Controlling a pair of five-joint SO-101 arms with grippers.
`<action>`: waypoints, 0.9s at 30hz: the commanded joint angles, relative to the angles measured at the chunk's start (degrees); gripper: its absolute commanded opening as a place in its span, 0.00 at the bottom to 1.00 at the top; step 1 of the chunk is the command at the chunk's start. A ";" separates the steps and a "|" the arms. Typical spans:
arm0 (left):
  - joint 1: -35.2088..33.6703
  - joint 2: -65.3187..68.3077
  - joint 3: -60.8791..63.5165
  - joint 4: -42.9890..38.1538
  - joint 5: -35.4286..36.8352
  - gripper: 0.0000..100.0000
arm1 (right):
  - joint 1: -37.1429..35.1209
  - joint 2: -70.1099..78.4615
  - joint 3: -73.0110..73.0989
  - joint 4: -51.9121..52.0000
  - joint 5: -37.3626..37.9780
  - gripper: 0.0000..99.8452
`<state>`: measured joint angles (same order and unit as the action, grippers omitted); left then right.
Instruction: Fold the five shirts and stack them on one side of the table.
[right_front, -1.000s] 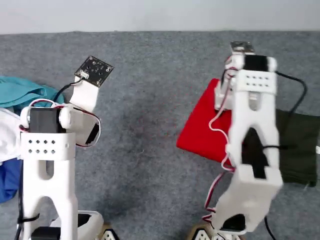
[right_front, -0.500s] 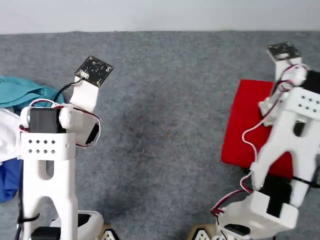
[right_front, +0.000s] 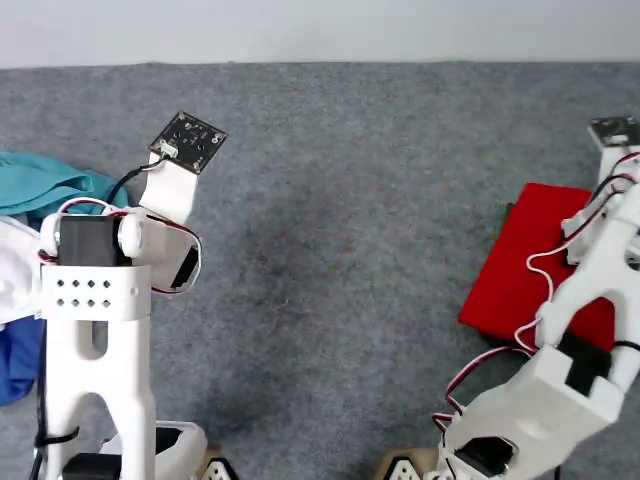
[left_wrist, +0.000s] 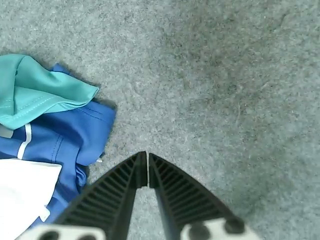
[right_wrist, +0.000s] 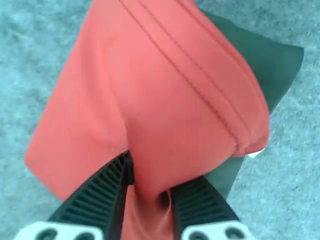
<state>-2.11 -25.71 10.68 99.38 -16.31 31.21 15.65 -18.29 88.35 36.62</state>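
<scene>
The red shirt (right_front: 525, 265) lies at the 3 o'clock edge of the grey desk (right_front: 330, 250) in the high view. It is folded into a rough rectangle that sits slightly off square. The right arm (right_front: 590, 300) reaches over it from 5 o'clock and covers its outer side. In the right wrist view the right gripper (right_wrist: 150, 175) has its fingers (right_wrist: 112, 187) pinched on a raised fold of the red cloth. The cloth bunches between them, and the rest of the shirt spreads flat beyond. Under the red shirt lies a dark shirt (right_wrist: 280, 60), with one corner sticking out past the red edge onto the desk.

The left arm (right_front: 95, 300) stands at 8 o'clock in the high view. The left gripper (left_wrist: 148, 169) has its fingers (left_wrist: 120, 192) closed tip to tip with nothing between them. It hangs above bare desk near the unfolded pile. That pile sits at the 9 o'clock edge. It holds a teal shirt (right_front: 45, 185) toward 10 o'clock, a white shirt (right_front: 15, 265) in the middle and a blue shirt (right_front: 15, 365) toward 8 o'clock. In the left wrist view the teal shirt overlaps the blue one and the white one touches the blue. All three are crumpled. The pile and the red shirt are well apart, on opposite sides of the desk.
</scene>
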 joint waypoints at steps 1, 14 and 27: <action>2.29 -1.58 -0.13 0.97 0.44 0.01 | 0.75 -0.31 -0.53 -1.36 3.34 0.02; 18.37 -1.58 -0.13 0.97 7.74 0.02 | 2.77 -4.79 -5.63 4.09 3.25 0.19; 24.00 -2.11 -0.13 0.97 8.26 0.02 | -0.75 -14.55 -2.81 14.55 -0.44 0.03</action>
<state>18.46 -25.71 10.68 99.38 -8.75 31.56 7.21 -21.10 100.48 39.08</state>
